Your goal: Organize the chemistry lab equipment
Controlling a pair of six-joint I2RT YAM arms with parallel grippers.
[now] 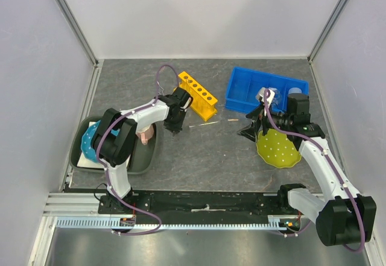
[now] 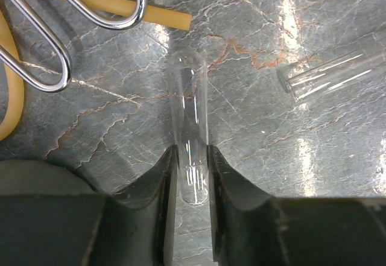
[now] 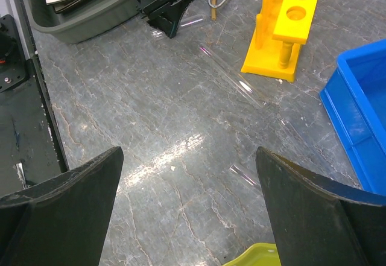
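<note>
Snugly, clear tube, in left end effector

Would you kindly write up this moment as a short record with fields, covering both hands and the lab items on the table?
left hand: fingers against both sides of a clear test tube lying flat on the table
right hand: open, holding nothing, above the table
second test tube: lying loose, apart from the first
tongs: handle loops lying over the tan rubber tubing
yellow rack: upright, no tubes seen standing in it
</note>
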